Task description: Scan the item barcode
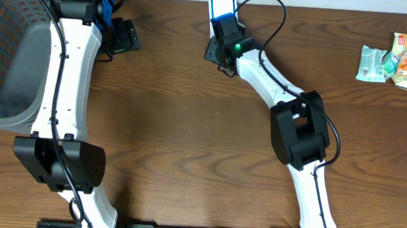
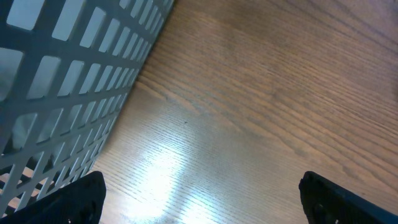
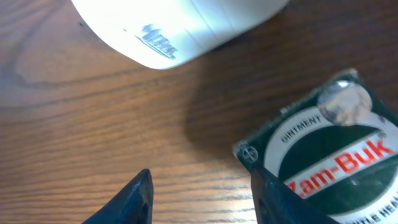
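The right gripper (image 3: 200, 177) has its jaws partly apart over bare wood. One finger overlaps a green pack (image 3: 336, 155) lying on the table (image 1: 175, 126), printed "Zam-Buk" and "OINTMENT". Just beyond is the white scanner (image 3: 180, 25), logo unreadable. The left gripper (image 2: 200, 186) gapes wide beside a mesh basket (image 2: 62, 81).

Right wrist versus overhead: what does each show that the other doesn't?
Only the right wrist view: the green Zam-Buk ointment pack with its label readable, next to one finger of the right gripper, bare wood between the fingers. Only overhead: the basket at far left, the left gripper at top left, and snack packets at far right. Both: the white scanner and the wooden table.
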Robot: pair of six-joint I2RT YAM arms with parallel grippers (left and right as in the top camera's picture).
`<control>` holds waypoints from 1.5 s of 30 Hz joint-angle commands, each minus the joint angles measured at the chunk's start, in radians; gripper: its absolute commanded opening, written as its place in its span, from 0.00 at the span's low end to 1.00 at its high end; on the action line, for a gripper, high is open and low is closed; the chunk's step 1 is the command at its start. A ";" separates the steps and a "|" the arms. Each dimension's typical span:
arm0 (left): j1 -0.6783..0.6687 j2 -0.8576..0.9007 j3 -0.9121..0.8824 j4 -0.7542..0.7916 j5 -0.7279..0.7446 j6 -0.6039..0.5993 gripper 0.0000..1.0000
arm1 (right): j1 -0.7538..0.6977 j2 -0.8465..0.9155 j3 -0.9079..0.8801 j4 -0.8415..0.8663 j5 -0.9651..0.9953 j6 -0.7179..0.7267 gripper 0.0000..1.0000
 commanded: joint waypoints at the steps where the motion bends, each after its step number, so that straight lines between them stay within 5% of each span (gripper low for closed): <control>1: 0.002 0.010 -0.006 -0.001 -0.010 0.008 0.98 | 0.002 0.014 -0.004 -0.058 0.054 -0.001 0.45; 15: 0.002 0.010 -0.006 -0.001 -0.010 0.008 0.98 | -0.021 -0.125 -0.004 -0.550 0.275 0.030 0.43; 20: 0.002 0.010 -0.006 -0.001 -0.010 0.008 0.98 | -0.019 -0.168 -0.004 -0.460 0.265 0.019 0.64; 30: 0.002 0.010 -0.006 -0.001 -0.010 0.008 0.98 | -0.018 -0.109 -0.005 -0.153 0.119 -0.011 0.67; 40: 0.002 0.010 -0.006 -0.001 -0.010 0.008 0.98 | -0.006 -0.057 -0.005 -0.022 0.114 -0.012 0.19; 45: 0.002 0.010 -0.006 -0.001 -0.010 0.008 0.98 | -0.002 -0.042 -0.005 -0.016 0.113 -0.011 0.06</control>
